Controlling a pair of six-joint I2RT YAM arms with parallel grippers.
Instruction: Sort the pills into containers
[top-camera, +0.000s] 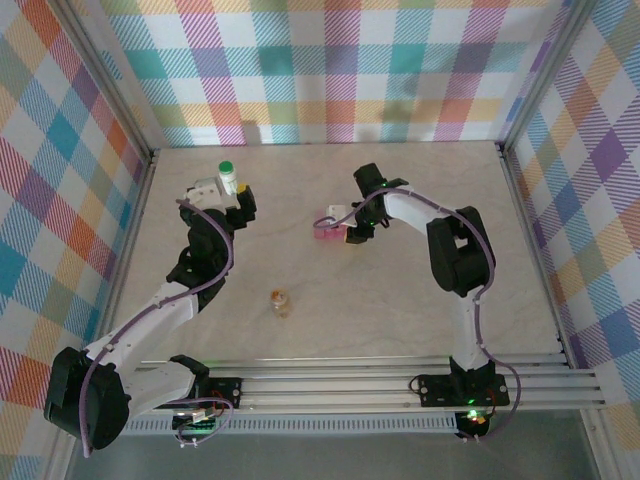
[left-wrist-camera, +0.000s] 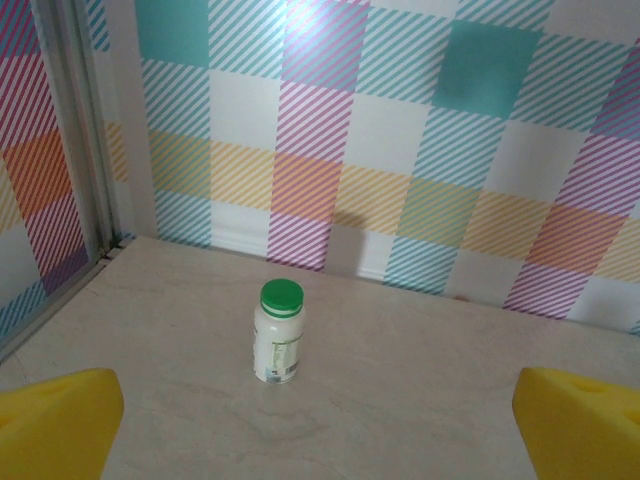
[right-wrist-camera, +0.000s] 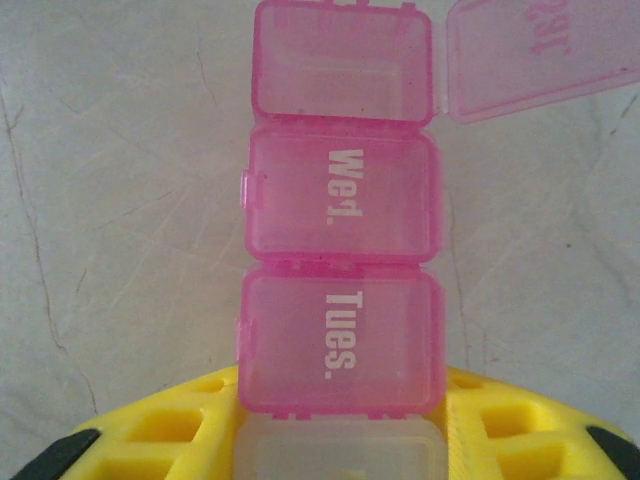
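A small white bottle with a green cap (left-wrist-camera: 277, 333) stands upright on the table ahead of my left gripper (left-wrist-camera: 320, 428). That gripper is open, and its yellow fingertips (left-wrist-camera: 60, 420) are wide apart and short of the bottle (top-camera: 228, 177). My right gripper (right-wrist-camera: 340, 440) is shut on the near end of the pink pill box (right-wrist-camera: 340, 250), which lies flat on the table (top-camera: 327, 228). Its "Tues." and "Wed." lids are closed, and the far compartment (right-wrist-camera: 345, 65) has its lid (right-wrist-camera: 540, 50) flipped open. A tiny amber bottle (top-camera: 281, 302) stands alone nearer the arm bases. I see no pills.
Plaid walls enclose the beige table (top-camera: 420, 190) on three sides. A metal rail (left-wrist-camera: 70, 130) runs along the left wall close to the white bottle. Open tabletop lies between the amber bottle and the pill box.
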